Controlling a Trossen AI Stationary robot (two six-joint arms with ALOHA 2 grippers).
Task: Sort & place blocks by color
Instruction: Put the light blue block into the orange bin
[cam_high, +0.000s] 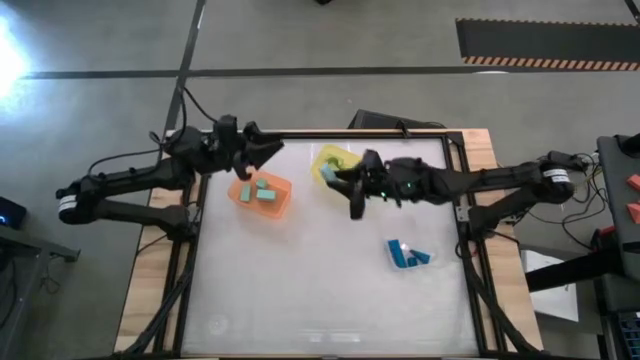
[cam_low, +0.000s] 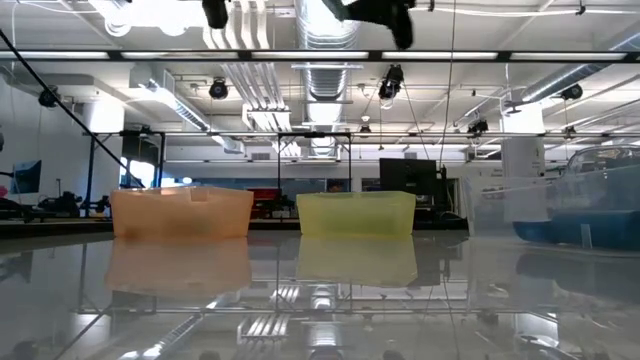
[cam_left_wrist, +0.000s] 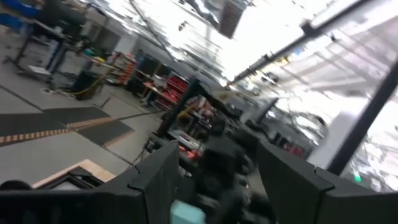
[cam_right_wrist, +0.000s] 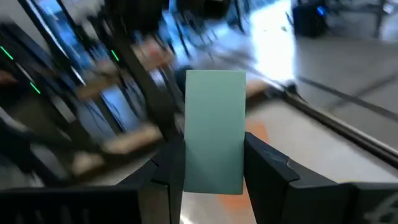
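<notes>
My right gripper hangs over the near rim of the yellow tray, shut on a mint-teal bar block. The orange tray holds several mint-teal blocks. Blue blocks lie in the clear tray toward the right near side. My left gripper is open and raised at the orange tray's far side. In its wrist view a blurred mint-teal patch shows low between the fingers. In the low view both grippers sit high above the trays. My right gripper pinches the mint-teal bar block between its two fingers, which press on the bar's two long side faces. The bar runs along the fingers and sticks out past their tips. It is lifted clear above the trays, the fingers pointing toward the table's left.
The orange tray, the yellow tray and the clear tray stand in a row in the low view. The near half of the white table is bare but for the clear tray. A black frame rail runs along the far edge.
</notes>
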